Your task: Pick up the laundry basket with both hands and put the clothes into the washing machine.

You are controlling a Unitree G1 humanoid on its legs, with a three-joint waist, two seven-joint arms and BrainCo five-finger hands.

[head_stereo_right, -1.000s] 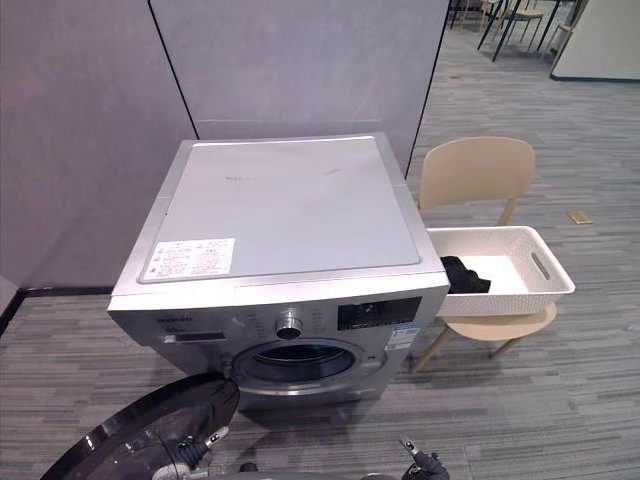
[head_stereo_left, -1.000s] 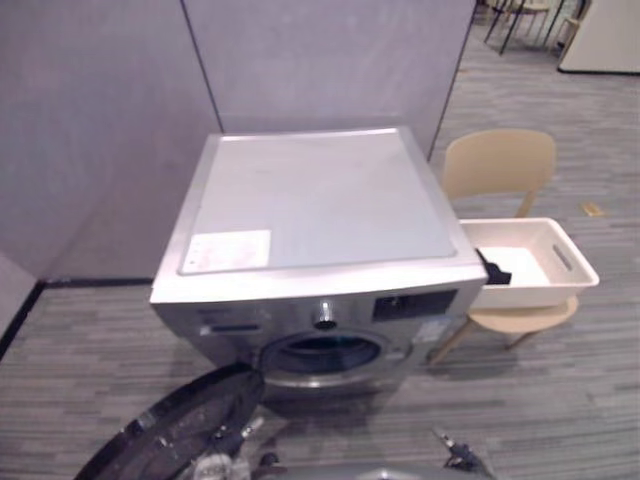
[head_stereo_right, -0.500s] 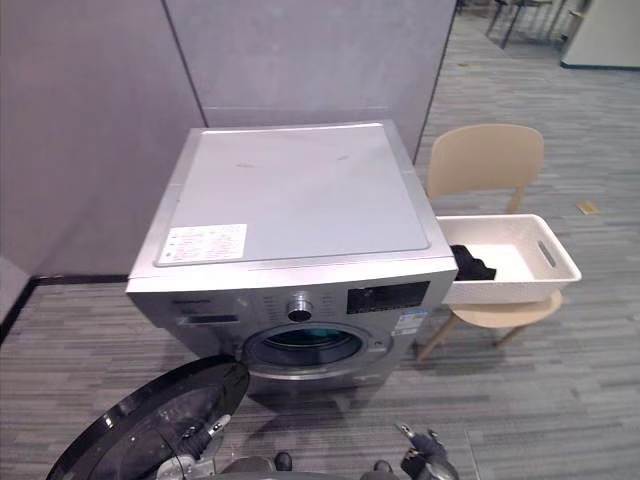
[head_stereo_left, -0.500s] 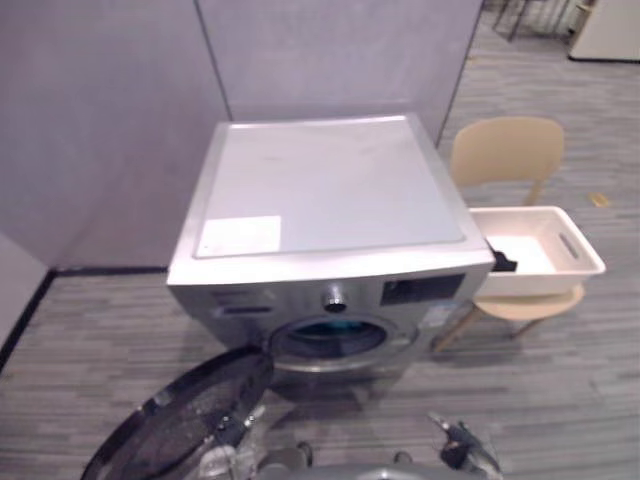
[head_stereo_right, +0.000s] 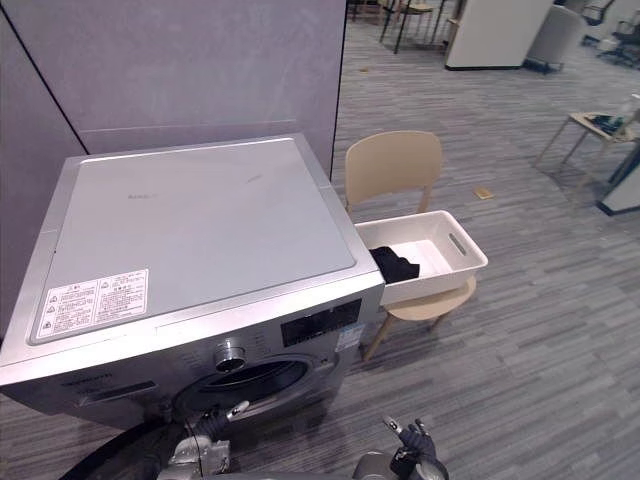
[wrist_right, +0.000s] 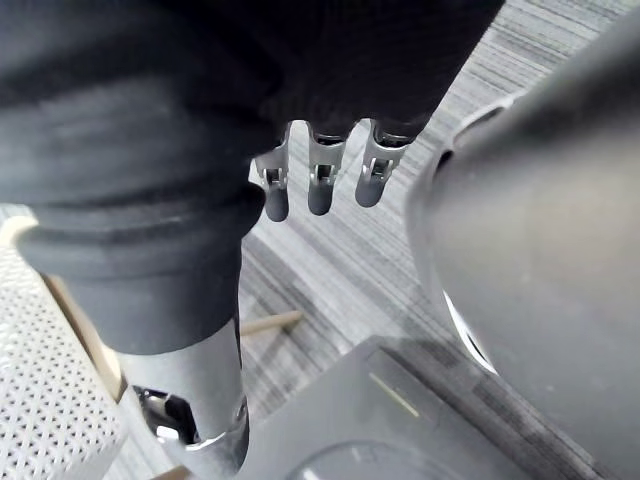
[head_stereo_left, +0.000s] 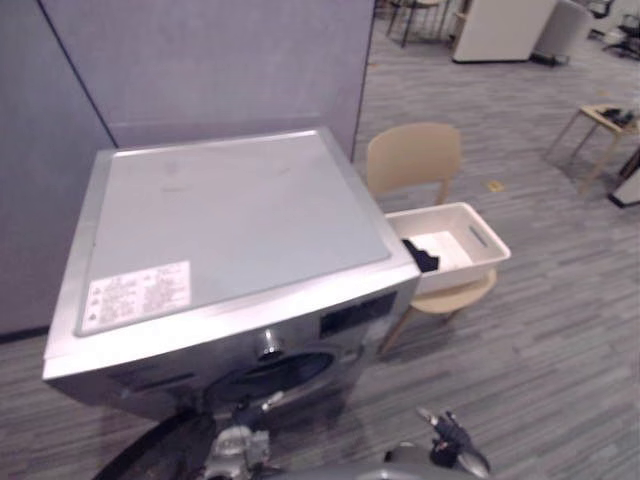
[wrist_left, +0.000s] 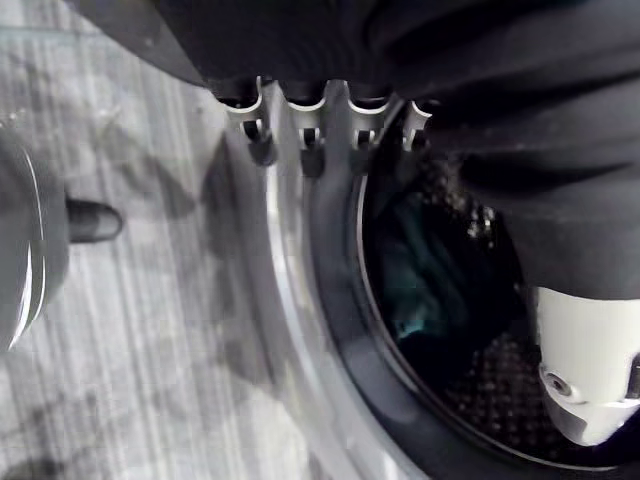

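Note:
A silver washing machine [head_stereo_right: 200,220] stands before me with its round opening [head_stereo_right: 245,385] uncovered and its glass door [wrist_left: 330,330] swung down to the left. To its right, a white laundry basket [head_stereo_right: 462,262] rests on a beige chair [head_stereo_right: 392,170], with dark clothes [head_stereo_right: 395,267] at its near end. My left hand [head_stereo_right: 200,452] hangs low in front of the machine, its fingers [wrist_left: 300,130] relaxed over the door and holding nothing. My right hand [head_stereo_right: 408,450] hangs low too, well short of the basket, with its fingers [wrist_right: 320,175] loose and empty.
Grey partition walls [head_stereo_right: 180,70] close off the back and left of the machine. A small side table [head_stereo_right: 600,125] stands far right and a white cabinet [head_stereo_right: 495,30] at the back. Striped grey carpet [head_stereo_right: 540,360] lies open to the right of the chair.
The whole picture has shifted: the camera has turned to the right, so the machine sits further left and the basket nearer the middle. Both hands stay low and empty.

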